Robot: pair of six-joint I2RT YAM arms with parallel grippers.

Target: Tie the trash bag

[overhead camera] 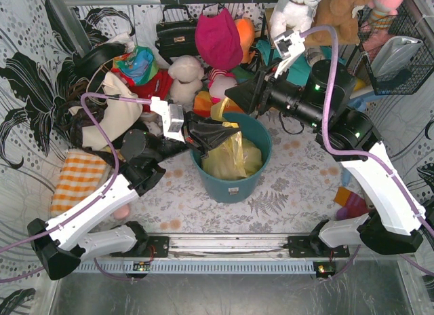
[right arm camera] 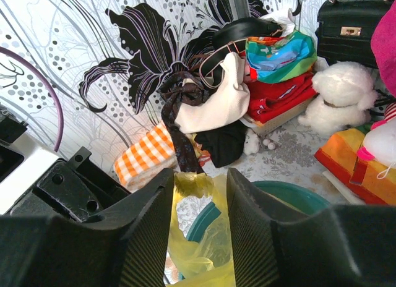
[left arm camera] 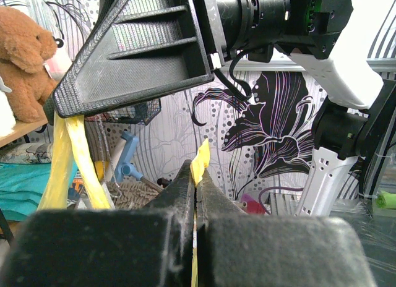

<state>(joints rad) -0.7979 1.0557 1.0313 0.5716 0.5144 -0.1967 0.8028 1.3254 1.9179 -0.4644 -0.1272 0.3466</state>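
Yellow-green film rises out of the teal bin [overhead camera: 254,182] on the table [overhead camera: 291,193]. From above, the trash bag [overhead camera: 237,162] sits inside, its mouth drawn up into two ears, I'd guess to give length for a knot. From the left wrist, the left claw [left arm camera: 195,175] is clenched on a thin strip. From the right wrist, the right claw [right arm camera: 198,177] is open around a bunched wad above the bin.

The trash bag [overhead camera: 234,159] is translucent yellow-green, the bin [overhead camera: 234,191] teal, the cloth [overhead camera: 78,179] orange-checked.
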